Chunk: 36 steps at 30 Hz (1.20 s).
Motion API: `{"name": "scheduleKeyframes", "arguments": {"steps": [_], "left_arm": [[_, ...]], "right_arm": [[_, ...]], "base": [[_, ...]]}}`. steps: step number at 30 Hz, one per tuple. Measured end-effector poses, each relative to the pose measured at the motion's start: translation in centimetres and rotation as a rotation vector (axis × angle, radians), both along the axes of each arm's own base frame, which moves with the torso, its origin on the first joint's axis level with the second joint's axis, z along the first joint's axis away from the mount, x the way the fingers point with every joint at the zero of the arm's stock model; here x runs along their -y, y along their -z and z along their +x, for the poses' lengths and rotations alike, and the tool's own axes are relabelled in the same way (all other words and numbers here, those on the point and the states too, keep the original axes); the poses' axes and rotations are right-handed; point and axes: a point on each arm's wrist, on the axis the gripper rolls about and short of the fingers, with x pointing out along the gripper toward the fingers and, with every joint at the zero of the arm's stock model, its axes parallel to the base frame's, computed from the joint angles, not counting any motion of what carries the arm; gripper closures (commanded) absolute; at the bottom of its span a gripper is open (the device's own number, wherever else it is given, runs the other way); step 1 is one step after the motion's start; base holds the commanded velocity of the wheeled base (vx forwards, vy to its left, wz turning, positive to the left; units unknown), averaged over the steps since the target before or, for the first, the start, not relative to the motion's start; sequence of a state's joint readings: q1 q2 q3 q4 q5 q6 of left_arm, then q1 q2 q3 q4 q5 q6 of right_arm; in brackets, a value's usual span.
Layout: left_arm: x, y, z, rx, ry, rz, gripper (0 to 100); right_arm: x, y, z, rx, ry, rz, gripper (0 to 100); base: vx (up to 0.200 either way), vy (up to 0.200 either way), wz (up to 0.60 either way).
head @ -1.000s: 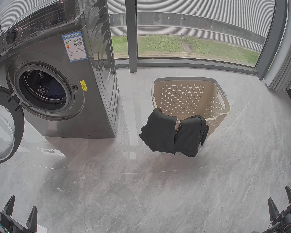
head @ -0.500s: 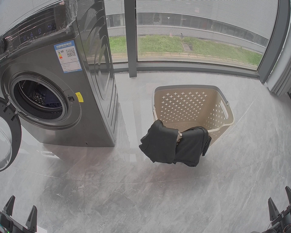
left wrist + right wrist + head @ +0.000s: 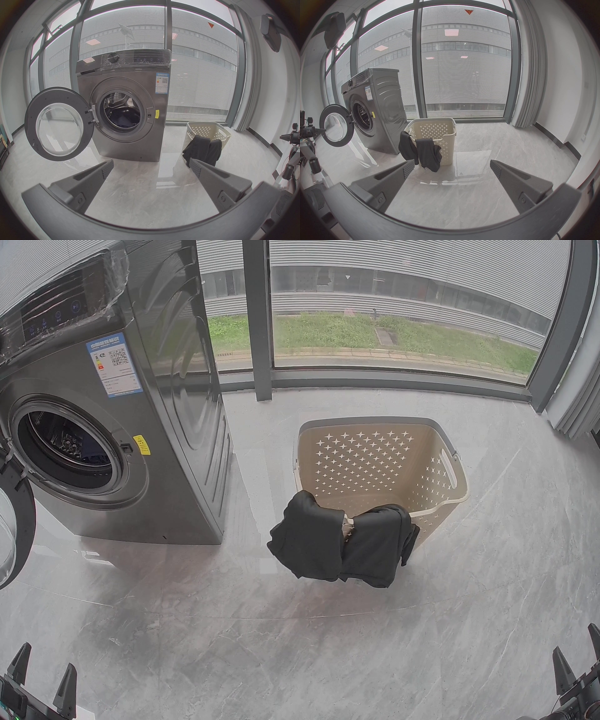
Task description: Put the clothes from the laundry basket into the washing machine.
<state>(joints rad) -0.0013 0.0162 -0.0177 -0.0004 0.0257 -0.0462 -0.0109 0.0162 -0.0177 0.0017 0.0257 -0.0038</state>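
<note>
The dark clothes (image 3: 340, 543) are being carried by the near rim of the laundry basket (image 3: 375, 452), draped over it and hanging down its outer wall toward the floor (image 3: 250, 640). The basket is being seen standing upright on the floor, near the right side of the washing machine (image 3: 156, 446) and in front of a large window (image 3: 400, 309). The machine's round door (image 3: 59, 123) is being held wide open, and something dark, possibly cloth, is being shown inside the drum (image 3: 123, 114). The left hand (image 3: 47, 657) is being held low at the near left, its fingers apart and gripping nothing. The right hand (image 3: 575, 640) is being held low at the near right, likewise spread and empty, well apart from the basket.
</note>
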Motion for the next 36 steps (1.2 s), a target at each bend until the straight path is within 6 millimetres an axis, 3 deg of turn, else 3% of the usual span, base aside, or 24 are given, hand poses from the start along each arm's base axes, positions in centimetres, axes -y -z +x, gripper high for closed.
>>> {"name": "scheduleKeyframes", "arguments": {"steps": [11, 23, 36], "left_arm": [[0.01, 0.00, 0.00, 0.000, 0.003, 0.000, 0], [0.01, 0.00, 0.00, 0.000, 0.003, 0.001, 0], [0.01, 0.00, 0.00, 0.000, 0.003, 0.000, 0]], "right_arm": [[0.00, 0.00, 0.00, 0.000, 0.001, 0.000, 0], [0.00, 0.00, 0.00, 0.000, 0.000, 0.000, 0], [-0.01, -0.15, 0.00, 0.014, -0.002, 0.008, 0]], "base": [[0.000, 0.000, 0.00], [0.200, 0.000, 0.00], [0.000, 0.000, 0.00]]}}
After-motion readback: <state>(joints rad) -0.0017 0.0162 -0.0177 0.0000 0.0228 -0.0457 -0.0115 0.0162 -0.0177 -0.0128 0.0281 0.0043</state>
